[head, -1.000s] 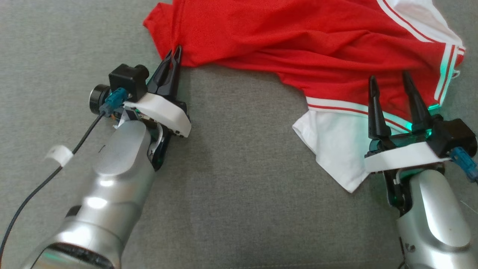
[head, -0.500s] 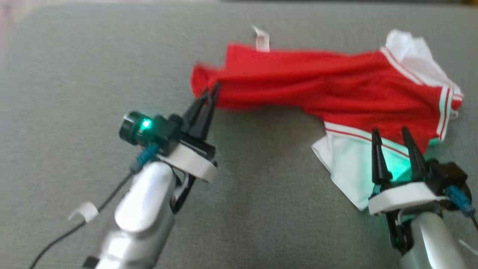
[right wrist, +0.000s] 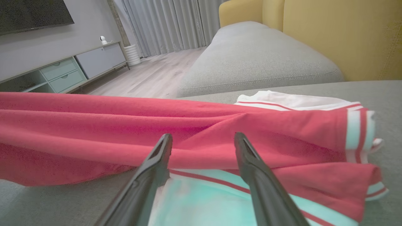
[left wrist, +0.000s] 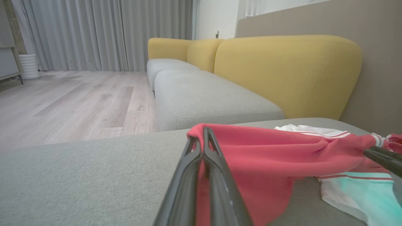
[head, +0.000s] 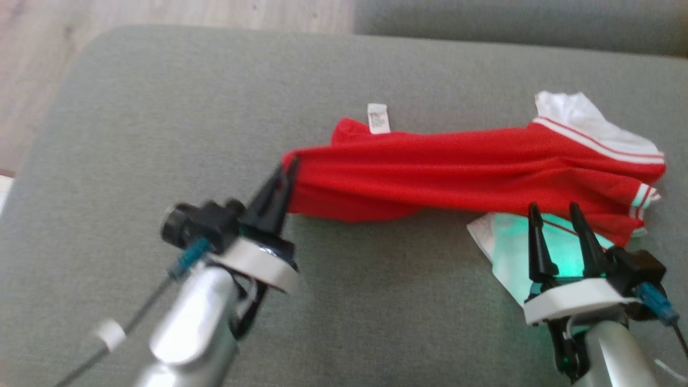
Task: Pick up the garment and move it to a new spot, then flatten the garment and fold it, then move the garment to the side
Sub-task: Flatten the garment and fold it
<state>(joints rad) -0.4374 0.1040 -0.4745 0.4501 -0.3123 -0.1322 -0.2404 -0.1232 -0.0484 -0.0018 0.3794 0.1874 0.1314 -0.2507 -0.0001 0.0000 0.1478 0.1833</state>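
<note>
The garment (head: 457,169) is a bright red shirt with white sleeves and striped trim, stretched across the grey cushion (head: 161,118). My left gripper (head: 287,167) is shut on the garment's left corner, lifting it off the cushion; its closed fingers (left wrist: 204,163) pinch red fabric (left wrist: 267,157) in the left wrist view. My right gripper (head: 553,212) stands open just above the white sleeve (head: 508,250) near the garment's right end, holding nothing. In the right wrist view its fingers (right wrist: 157,166) spread apart before the red cloth (right wrist: 125,131).
The grey cushion's left edge borders wooden floor (head: 134,11). A yellow sofa backrest (left wrist: 282,69) and another grey seat cushion (left wrist: 201,97) lie beyond. A TV cabinet (right wrist: 62,69) and curtains (right wrist: 169,25) stand farther off.
The left gripper has raised the garment's left corner, pulling the cloth taut into a narrower band. The head camera has tilted up, showing the cushion's edge. The right gripper stayed open.
</note>
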